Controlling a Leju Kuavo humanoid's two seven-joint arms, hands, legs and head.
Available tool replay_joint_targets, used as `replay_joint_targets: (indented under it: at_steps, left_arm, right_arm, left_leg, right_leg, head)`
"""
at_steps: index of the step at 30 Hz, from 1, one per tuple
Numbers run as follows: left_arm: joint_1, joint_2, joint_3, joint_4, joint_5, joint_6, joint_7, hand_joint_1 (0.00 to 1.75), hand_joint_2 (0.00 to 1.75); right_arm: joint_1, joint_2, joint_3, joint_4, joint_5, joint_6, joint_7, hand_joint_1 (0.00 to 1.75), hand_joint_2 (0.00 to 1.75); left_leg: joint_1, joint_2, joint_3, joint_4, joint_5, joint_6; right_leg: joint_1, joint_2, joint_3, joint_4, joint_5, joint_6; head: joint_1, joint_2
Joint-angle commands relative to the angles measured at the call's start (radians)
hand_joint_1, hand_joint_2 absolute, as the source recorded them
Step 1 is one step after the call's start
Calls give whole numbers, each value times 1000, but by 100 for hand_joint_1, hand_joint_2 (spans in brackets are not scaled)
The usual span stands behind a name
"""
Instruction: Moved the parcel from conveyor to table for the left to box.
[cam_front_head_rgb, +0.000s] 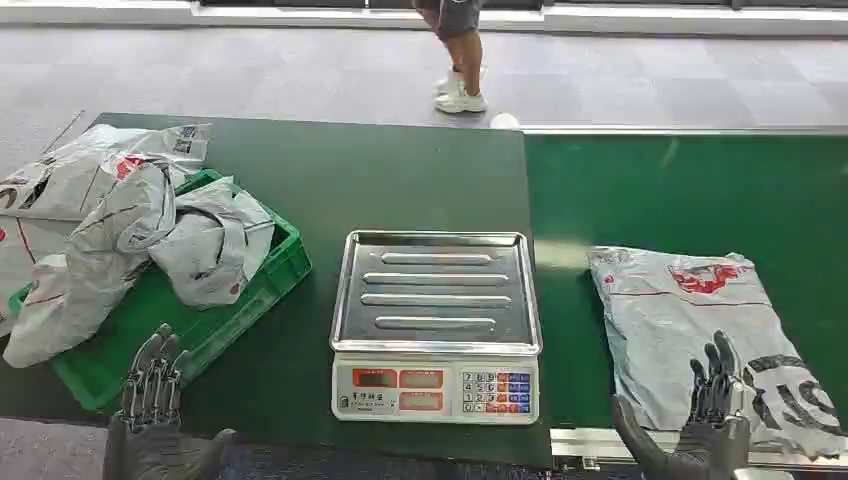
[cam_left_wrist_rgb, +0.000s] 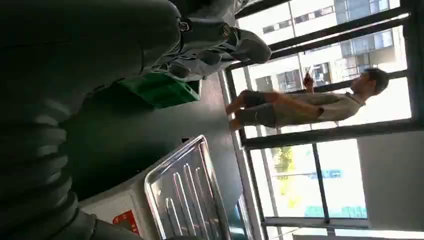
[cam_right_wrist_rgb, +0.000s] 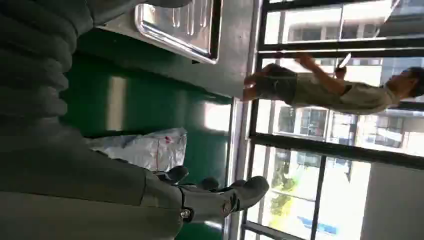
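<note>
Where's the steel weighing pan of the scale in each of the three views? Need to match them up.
Head view: the scale pan sits centre frame, between the green crate and the parcel on the conveyor.
Left wrist view: pan at bottom centre, ribs visible.
Right wrist view: pan at top, cut by the frame edge.
Shared landmark: the person standing beyond the table.

Beyond the far edge of the dark green counter (cam_front_head_rgb: 400, 170) I saw a grey tiled floor (cam_front_head_rgb: 250, 70) running back to a pale ledge (cam_front_head_rgb: 650, 15). A person (cam_left_wrist_rgb: 300, 102) stood on that floor, behind the counter. Behind them rose tall dark-framed windows (cam_left_wrist_rgb: 320, 165), bright with daylight, buildings outside.
</note>
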Motion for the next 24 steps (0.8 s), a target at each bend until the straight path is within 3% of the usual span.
replay_joint_targets:
  at_steps: [1, 2, 3, 4, 5, 6, 7, 9, 13, 18, 21, 22, 23, 24]
  left_arm:
    - [-35, -8, 54, -41, -44, -42, 19, 0, 175]
    - [-40, -2, 42, -41, -49, -43, 17, 0, 175]
    - [-43, -2, 35, -40, -50, -37, 18, 0, 175]
    - [-41, 13, 15, -43, -48, -6, 10, 0, 175]
    - [-38, 26, 0, -43, -39, 10, 11, 0, 175]
    - [-36, 50, -21, -37, -24, 34, 16, 0, 175]
    - [-35, 69, -40, -31, -16, 59, 13, 0, 175]
    - [-22, 97, -66, -14, -20, 121, -11, 0, 175]
    - [18, 84, -47, -44, 9, 166, -23, 0, 175]
    - [23, 79, -45, -61, 10, 167, -19, 0, 175]
    - [26, 70, -36, -66, 10, 168, -18, 0, 175]
    - [30, 69, -33, -72, 8, 168, -18, 0, 175]
    - [38, 63, -26, -83, 8, 168, -19, 0, 175]
    - [43, 55, -16, -92, 7, 166, -18, 0, 175]
  right_arm:
    - [-174, -97, -271, 328, 765, -16, 432, 0, 175]
    - [-239, -144, -292, 445, 804, 126, 520, 0, 175]
    - [-313, -162, -305, 552, 791, 127, 486, 0, 175]
    - [-463, -200, -305, 795, 795, 273, 575, 0, 175]
    - [-557, -218, -294, 964, 808, 320, 601, 0, 175]
    - [-679, -248, -252, 1181, 856, 495, 756, 0, 175]
    - [-764, -260, -219, 1351, 885, 516, 760, 0, 175]
    - [-861, -249, -239, 1558, 826, 605, 706, 0, 175]
    - [-883, -198, -208, 1585, 835, 587, 709, 0, 175]
    - [-889, -192, -203, 1575, 838, 591, 726, 0, 175]
    - [-891, -194, -197, 1575, 827, 630, 719, 0, 175]
    - [-897, -198, -186, 1579, 834, 639, 721, 89, 175]
    - [-903, -198, -181, 1573, 837, 620, 717, 175, 175]
    - [-908, -194, -190, 1560, 829, 578, 707, 175, 175]
  left_leg:
    - [1, 1, 2, -2, 1, 1]
    - [1, 1, 2, -4, 2, 1]
    - [1, 2, 2, -4, 2, 2]
    - [1, 6, 2, -3, 2, 2]
    - [1, 9, 3, -6, 3, 3]
    - [1, 9, 2, -7, 4, 4]
    - [3, 15, 4, -5, 2, 2]
    - [2, 13, 5, -4, 3, 4]
    - [0, 7, 6, 1, 7, 8]
    - [4, 7, 11, 2, 6, 5]
    - [4, 5, 4, 1, 10, 6]
    - [4, 7, 6, 3, 7, 6]
    - [4, 6, -5, 3, 10, 8]
    - [6, 7, -1, 5, 3, 7]
  right_leg:
    - [1, 1, 2, -4, 2, 0]
    - [1, 1, 2, -6, 3, 1]
    - [1, 2, 3, -7, 4, 1]
    - [1, 6, 2, -6, 5, 1]
    - [1, 9, 3, -8, 8, 2]
    - [0, 9, 4, -10, 9, 2]
    - [3, 15, 5, -10, 10, 2]
    - [1, 13, 6, -8, 10, 4]
    - [-2, 5, 0, -4, 11, 7]
    - [4, 7, 5, -5, 11, 4]
    - [4, 4, 1, -7, 14, 4]
    - [4, 6, 5, -6, 11, 4]
    - [3, 4, 0, -7, 12, 4]
    - [4, 5, 5, -6, 4, 7]
  head:
    - [0, 0]
    - [0, 0]
    - [0, 0]
    - [0, 0]
    - [0, 0]
    - [0, 0]
    - [0, 0]
    - [0, 0]
    - [0, 0]
    - [0, 0]
    - [0, 0]
    - [-1, 0]
    - [0, 0]
    - [0, 0]
